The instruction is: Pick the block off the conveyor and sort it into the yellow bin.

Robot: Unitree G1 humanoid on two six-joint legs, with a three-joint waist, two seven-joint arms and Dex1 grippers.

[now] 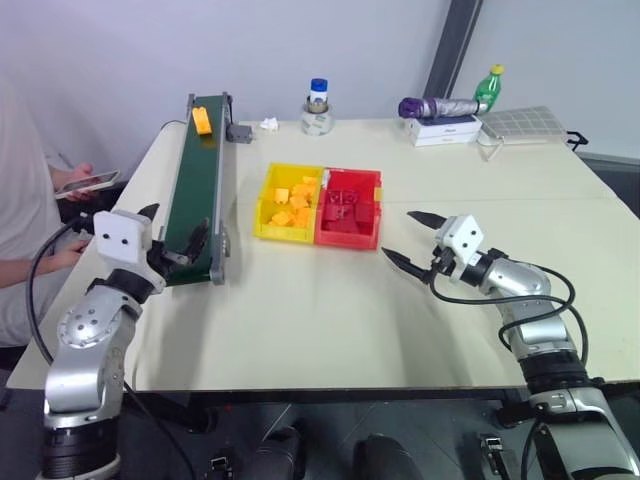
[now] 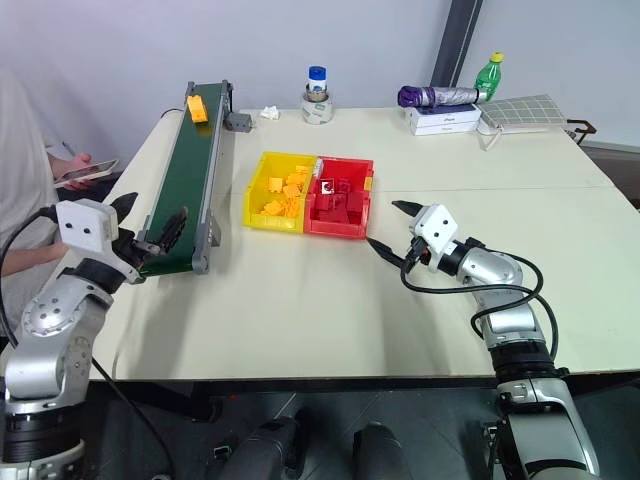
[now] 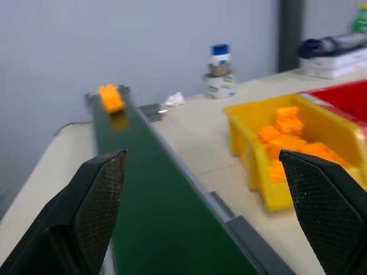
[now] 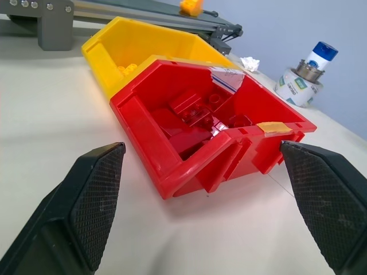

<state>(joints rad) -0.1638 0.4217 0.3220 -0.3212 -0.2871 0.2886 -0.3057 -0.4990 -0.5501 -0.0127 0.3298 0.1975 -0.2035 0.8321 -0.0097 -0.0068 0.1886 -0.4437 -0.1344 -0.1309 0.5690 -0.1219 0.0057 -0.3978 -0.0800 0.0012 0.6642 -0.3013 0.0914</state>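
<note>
A small yellow-orange block (image 1: 202,120) rides at the far end of the dark green conveyor (image 1: 196,190), close to the grey motor box. The block (image 3: 111,97) is far ahead of my left gripper (image 1: 172,234), which hovers open over the belt's near end with nothing between its fingers. The yellow bin (image 1: 287,204) sits to the right of the belt, holding several yellow-orange blocks and joined to a red bin (image 1: 349,208). My right gripper (image 1: 409,238) stands open and empty just right of the red bin (image 4: 206,132), pointing at it.
A person sits at the table's left edge with a phone (image 1: 88,183). At the back stand a blue-capped jar (image 1: 318,106), a crumpled white scrap (image 1: 269,124), a box with a folded umbrella (image 1: 441,112), a green bottle (image 1: 488,88) and a white pad (image 1: 520,123).
</note>
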